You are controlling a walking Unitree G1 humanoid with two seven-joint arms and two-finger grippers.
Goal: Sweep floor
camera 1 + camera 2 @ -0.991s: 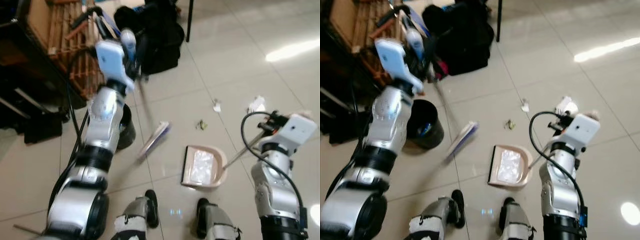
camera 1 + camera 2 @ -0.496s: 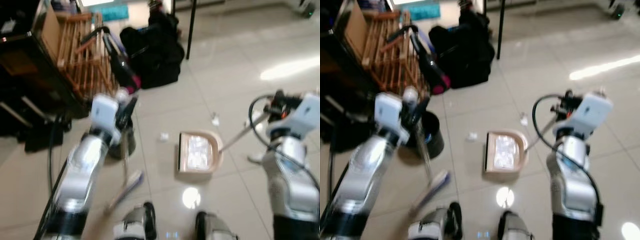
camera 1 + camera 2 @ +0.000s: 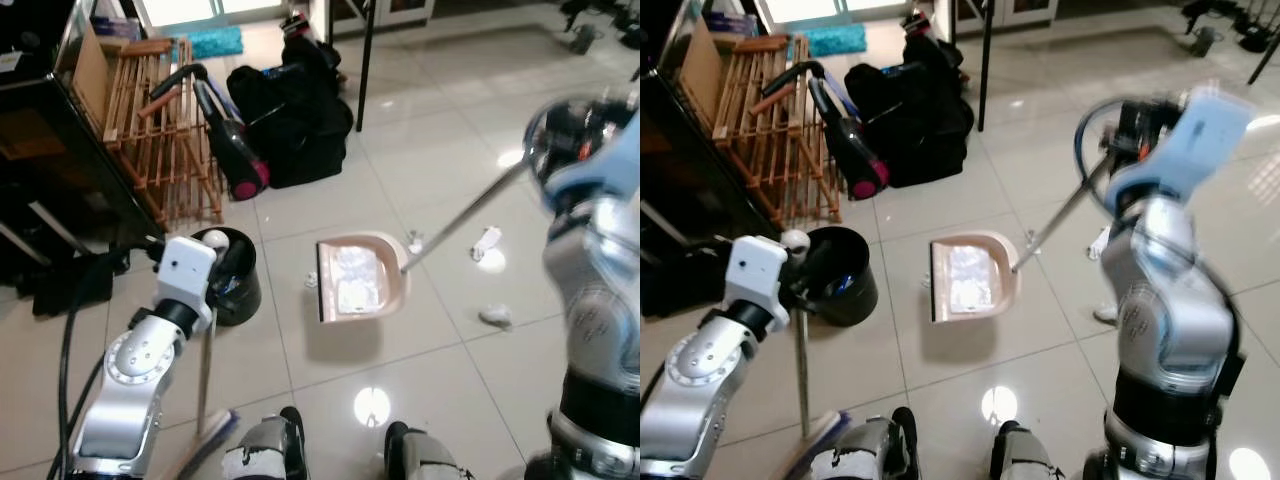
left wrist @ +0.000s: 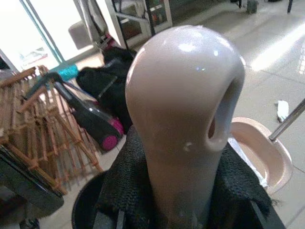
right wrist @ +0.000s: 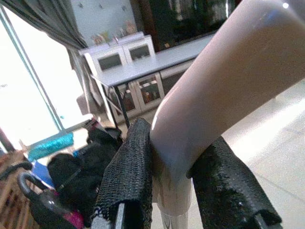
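Both sets of jaws are clamped: our left gripper [image 4: 183, 210] pinches the pale knob at the top of the broom [image 3: 203, 375], and our right gripper [image 5: 176, 186] squeezes the pale grip of the dustpan handle [image 3: 460, 215]. In each wrist view the 2 black fingers press against the plastic with no gap.

The broom stands nearly upright beside our left leg, its bristle head [image 3: 205, 445] low on the tile by our left foot [image 3: 268, 450]. The dustpan [image 3: 360, 278] hangs in the air in front of us, just beyond both feet, its mouth turned toward our left and some pale crumpled litter already lying inside it. Its long handle slants up to our raised right arm. A black bin [image 3: 232, 275] stands just beside the broom shaft.

We judge we have lifted the dustpan to take it to the bin, with part of the mess collected. At least 3 white scraps remain on the floor to our right: one [image 3: 414, 240] close against the pan's back rim, one [image 3: 487, 240] further out, and one [image 3: 495, 315] nearer our right leg.

All 3 lie behind the pan, away from its mouth. The next move calls for carrying the raised pan to the black bin to empty it, while we hold it steady on the way so its load stays in.
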